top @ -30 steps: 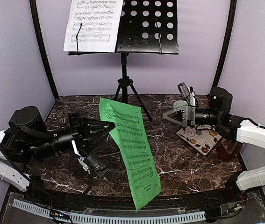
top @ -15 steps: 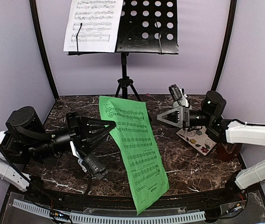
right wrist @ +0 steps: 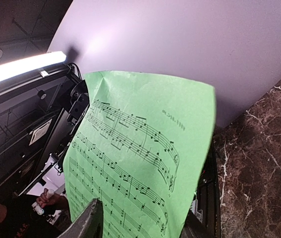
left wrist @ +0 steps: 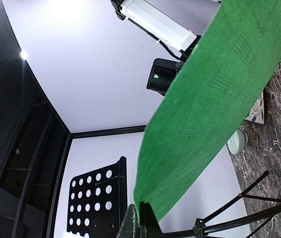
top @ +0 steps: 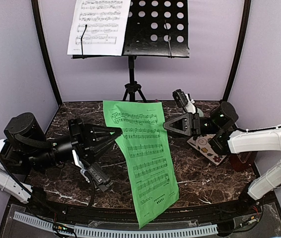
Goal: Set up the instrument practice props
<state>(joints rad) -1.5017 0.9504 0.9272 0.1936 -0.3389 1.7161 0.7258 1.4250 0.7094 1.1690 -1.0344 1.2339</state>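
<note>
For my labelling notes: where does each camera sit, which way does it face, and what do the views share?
Top external: above and behind, looking down at table, music stand, green sheet; both arms show.
Left wrist: on left arm, looking up along its shut jaws pinching the sheet.
Right wrist: on right arm, facing the sheet's printed side; its jaws show.
Shared: the green sheet.

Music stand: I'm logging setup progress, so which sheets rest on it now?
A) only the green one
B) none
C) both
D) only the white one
D: only the white music sheet sits on the music stand; the green music sheet is out over the table, apart from it.
</note>
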